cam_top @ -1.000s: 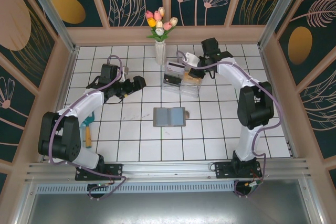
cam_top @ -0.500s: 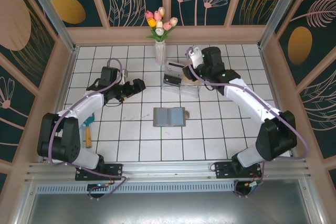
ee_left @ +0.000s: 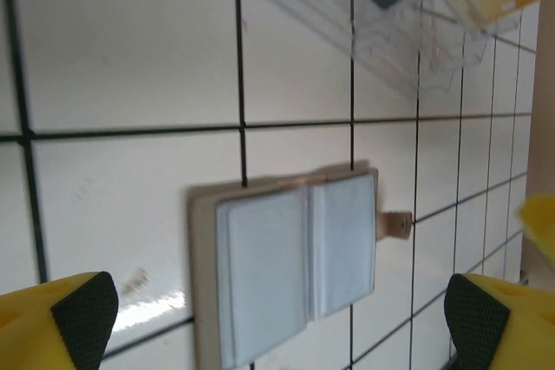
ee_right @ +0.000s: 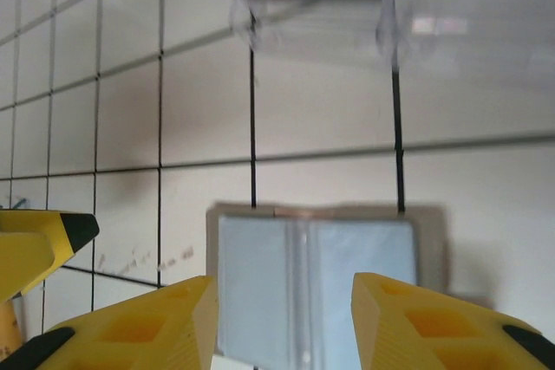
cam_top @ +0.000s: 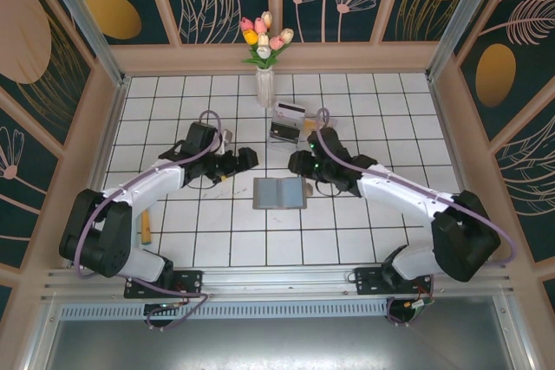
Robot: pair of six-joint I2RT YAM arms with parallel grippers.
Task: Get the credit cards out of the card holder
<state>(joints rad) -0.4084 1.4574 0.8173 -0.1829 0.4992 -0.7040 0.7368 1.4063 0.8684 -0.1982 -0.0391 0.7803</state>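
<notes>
Now the card holder [cam_top: 280, 192] lies open flat in the middle of the counter [cam_top: 364, 240]. The left gripper [cam_top: 246, 159] hangs wide open and the right gripper [cam_top: 298, 162] partly open near it, both holding nothing.

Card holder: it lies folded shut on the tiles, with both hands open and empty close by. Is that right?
Not folded shut: the left wrist view shows the card holder lying spread open, flat on the tiles. The left hand and right hand are open and empty close by.
</notes>
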